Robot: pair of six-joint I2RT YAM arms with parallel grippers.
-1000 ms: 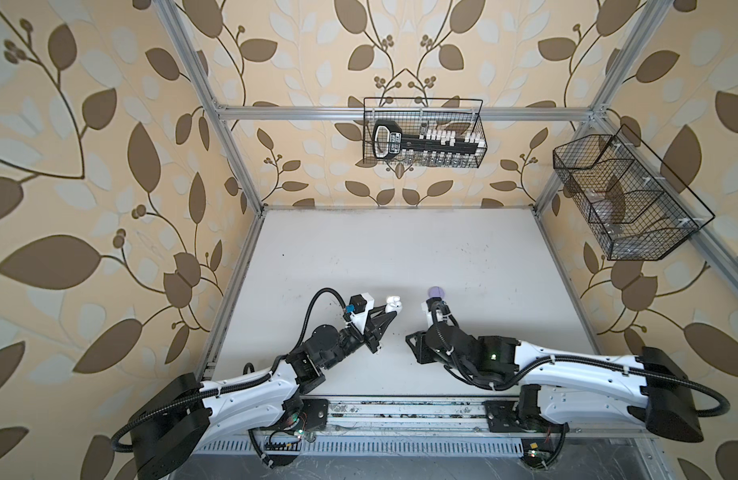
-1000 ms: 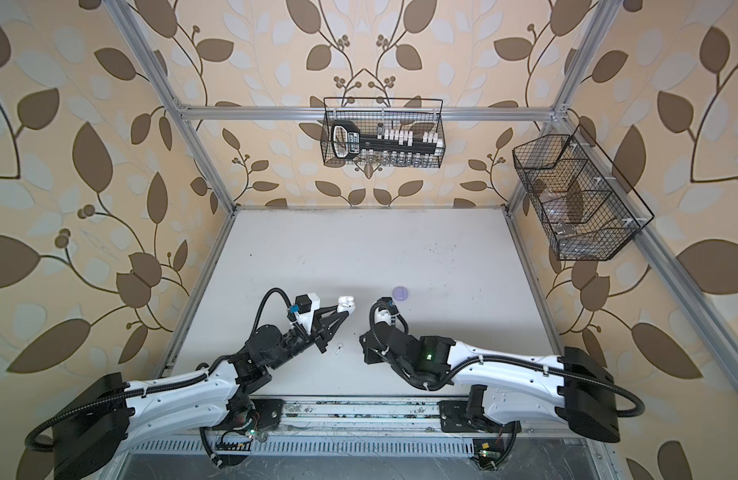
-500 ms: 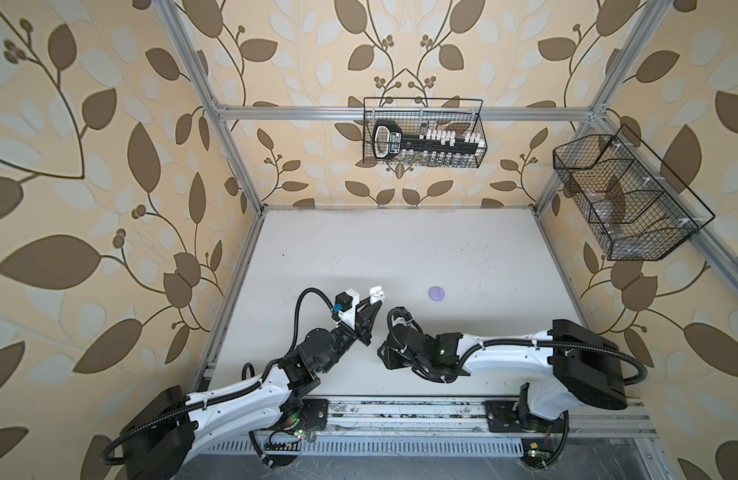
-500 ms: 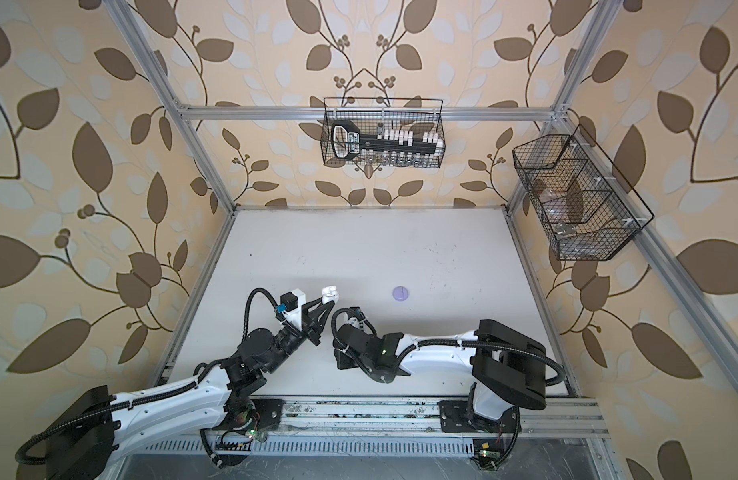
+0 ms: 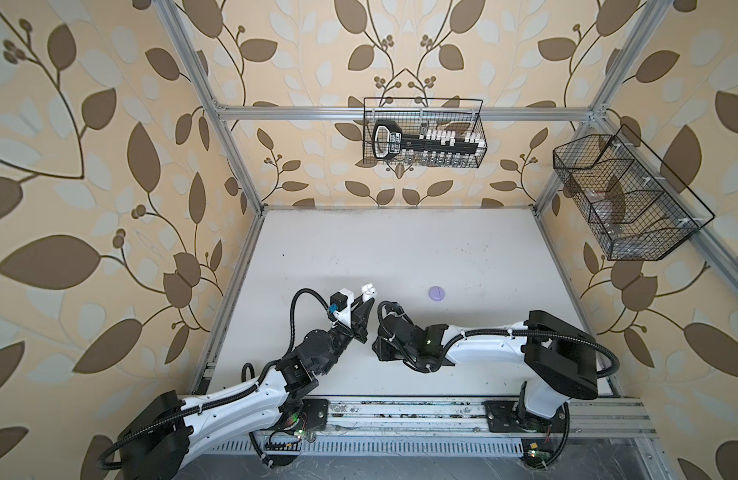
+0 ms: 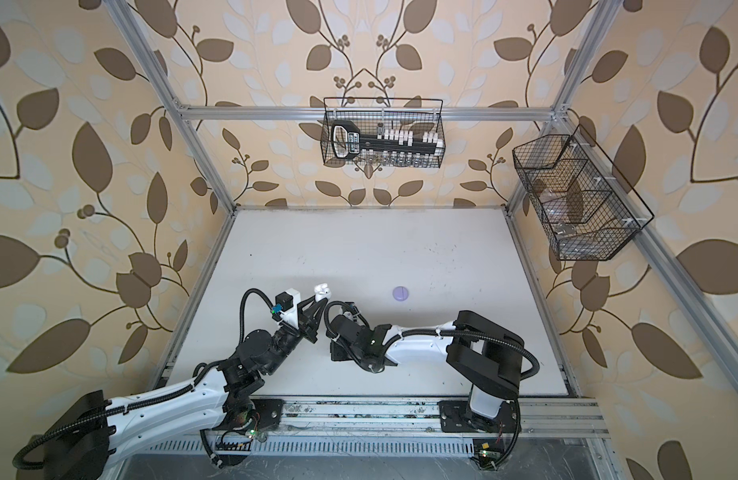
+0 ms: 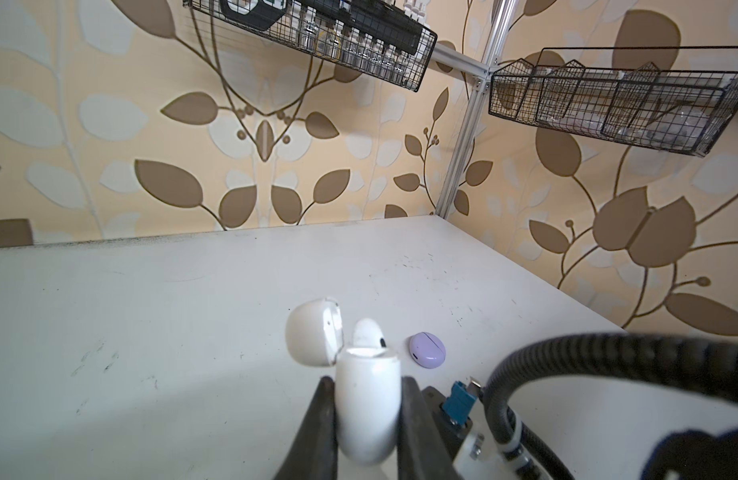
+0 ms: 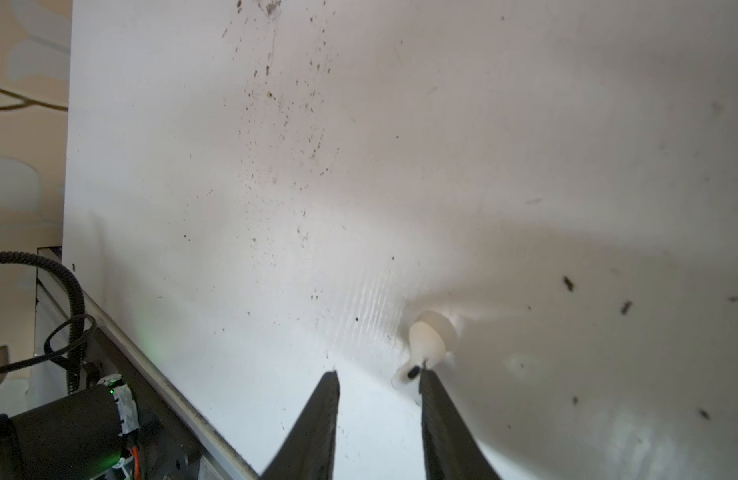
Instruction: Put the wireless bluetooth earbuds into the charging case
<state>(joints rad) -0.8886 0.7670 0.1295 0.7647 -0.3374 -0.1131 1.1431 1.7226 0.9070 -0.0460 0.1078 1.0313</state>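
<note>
Low over the table (image 8: 234,166), the right gripper (image 8: 378,374) is spread, with a white earbud (image 8: 427,338) lying against one finger's tip, not between them. Closing now could flick it away. The left gripper (image 7: 368,380) pinches the open white case (image 7: 367,411). A shut lilac case (image 7: 427,349) sits nearby, out of the way.

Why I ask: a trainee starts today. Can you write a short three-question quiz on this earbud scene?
1. True or false: the left tool grips the white case with its lid open.
2. The closed case lying on the table is: A white, B lilac, C black.
3. What lies at a fingertip of the right tool?
Key: 1 true; 2 B; 3 a white earbud.
</note>
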